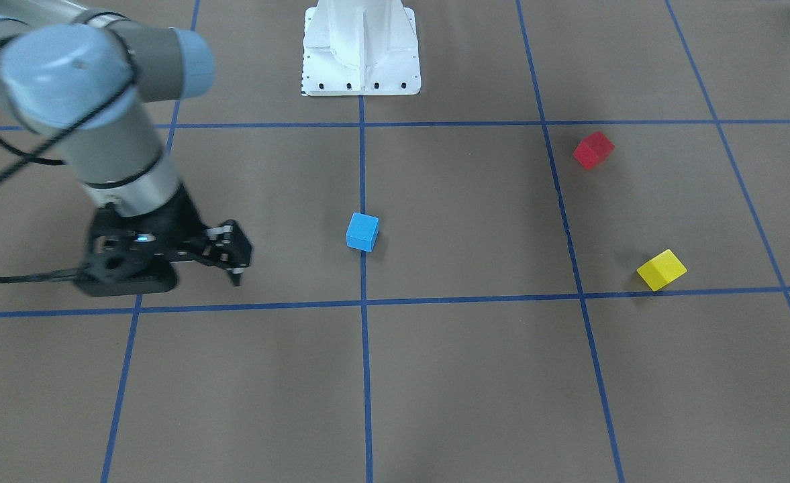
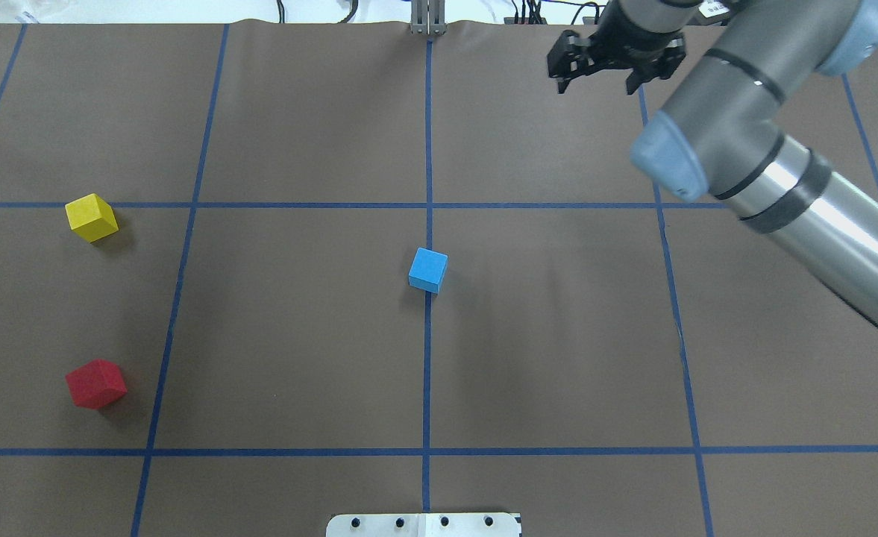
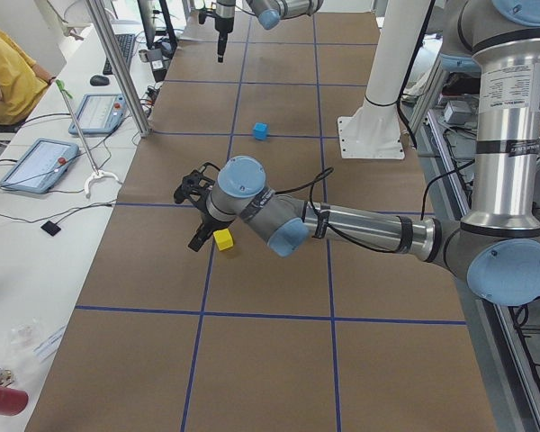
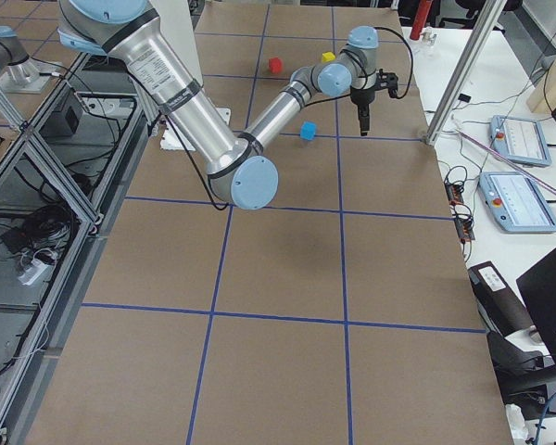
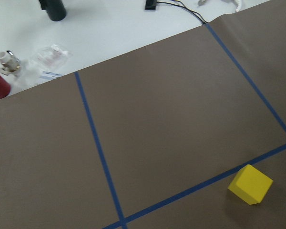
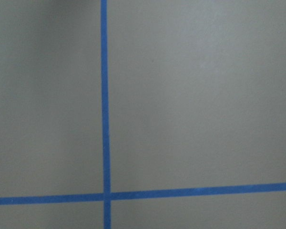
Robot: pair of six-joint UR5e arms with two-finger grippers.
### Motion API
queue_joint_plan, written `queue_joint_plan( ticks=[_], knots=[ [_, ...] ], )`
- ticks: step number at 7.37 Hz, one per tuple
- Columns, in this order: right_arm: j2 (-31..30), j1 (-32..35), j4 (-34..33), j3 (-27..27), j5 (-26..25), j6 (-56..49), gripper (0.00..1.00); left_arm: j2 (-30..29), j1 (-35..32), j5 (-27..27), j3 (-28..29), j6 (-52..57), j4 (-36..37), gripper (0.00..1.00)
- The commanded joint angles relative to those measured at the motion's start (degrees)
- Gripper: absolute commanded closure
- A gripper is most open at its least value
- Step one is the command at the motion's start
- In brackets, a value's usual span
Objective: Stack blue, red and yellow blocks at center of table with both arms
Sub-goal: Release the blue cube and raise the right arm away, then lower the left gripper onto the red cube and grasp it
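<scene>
The blue block (image 1: 362,231) (image 2: 428,269) sits on the central tape line at the middle of the table. The red block (image 2: 95,383) (image 1: 593,149) and the yellow block (image 2: 92,217) (image 1: 661,270) lie apart on my left side. My right gripper (image 2: 595,86) (image 1: 232,260) is open and empty, over the far right part of the table, well away from every block. My left gripper (image 3: 196,216) shows only in the exterior left view, near the yellow block (image 3: 222,238); it is open. The left wrist view shows the yellow block (image 5: 250,184) at lower right.
The white robot base (image 1: 361,54) stands at the table's near-robot edge. Blue tape lines grid the brown table. Beyond the far edge are an aluminium post (image 3: 117,72), tablets (image 3: 36,162) and a person in yellow (image 3: 4,72).
</scene>
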Motion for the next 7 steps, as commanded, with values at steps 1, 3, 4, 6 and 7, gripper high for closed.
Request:
queue_joint_plan(
  ticks=[1, 3, 4, 6, 7],
  knots=[
    [-11.9, 10.5, -0.5, 4.8, 4.2, -19.5, 0.00, 3.2, 8.9, 0.5, -0.3, -5.5, -12.4, 0.00],
    [-20.3, 17.7, 0.2, 5.1, 8.9, -33.8, 0.00, 6.9, 17.4, 4.3, -1.1, -6.4, -18.3, 0.00],
    [-24.1, 22.0, 0.3, 5.1, 11.3, -41.0, 0.00, 7.9, 23.1, 9.3, -3.1, -9.1, -18.3, 0.00],
    [-27.3, 25.5, 0.3, 5.1, 12.3, -45.2, 0.00, 11.1, 34.2, 17.1, -6.3, -9.5, -18.4, 0.00],
    [-28.6, 25.7, 0.3, 5.1, 12.1, -45.2, 0.00, 13.7, 39.1, 20.0, -8.6, -9.4, -18.4, 0.00]
  ],
)
